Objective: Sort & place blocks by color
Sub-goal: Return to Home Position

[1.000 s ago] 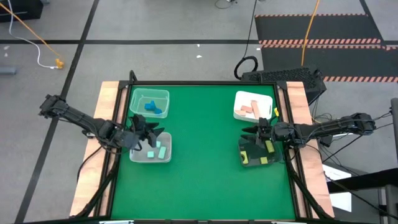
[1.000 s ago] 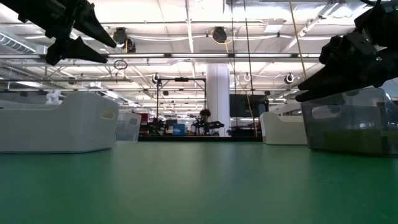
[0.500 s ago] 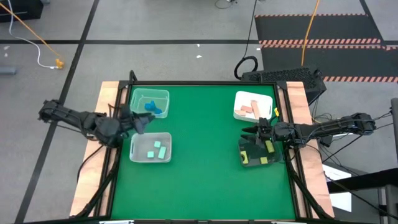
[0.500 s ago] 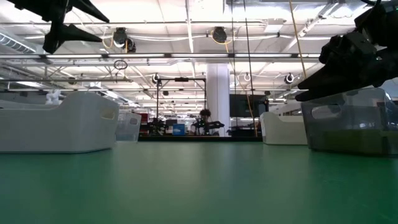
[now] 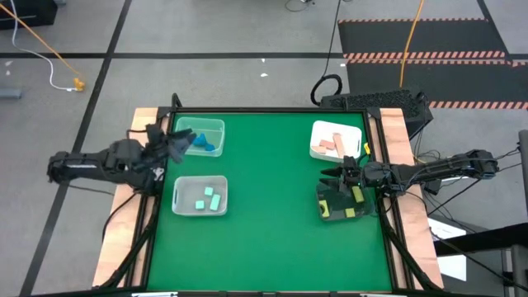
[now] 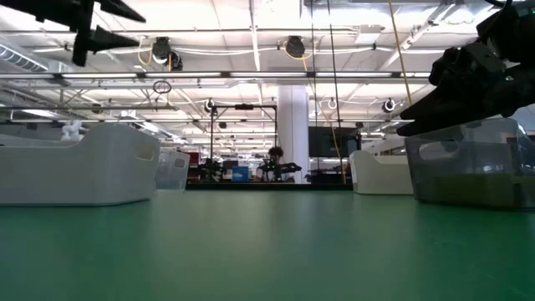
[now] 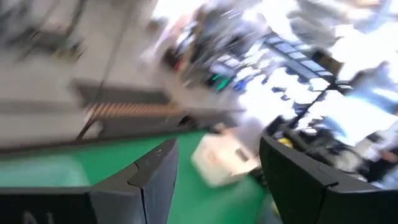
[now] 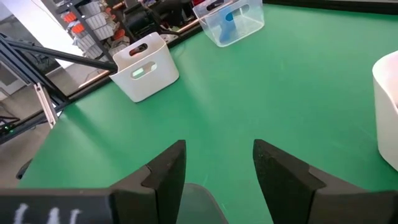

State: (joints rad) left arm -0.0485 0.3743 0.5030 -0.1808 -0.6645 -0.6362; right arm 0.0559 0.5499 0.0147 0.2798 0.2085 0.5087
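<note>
Now left end effector (image 5: 183, 140) has withdrawn from the mint blocks (image 5: 205, 199).

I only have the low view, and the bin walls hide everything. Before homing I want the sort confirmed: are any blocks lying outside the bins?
Observer: From above, none show on the green mat.
Operator: Is the left gripper carrying anything?
Observer: No. Its wrist view shows open fingers with nothing between them.
Operator: And the right gripper?
Observer: Open too. From above it hangs over the dark bin, which holds yellow-green blocks.
</note>
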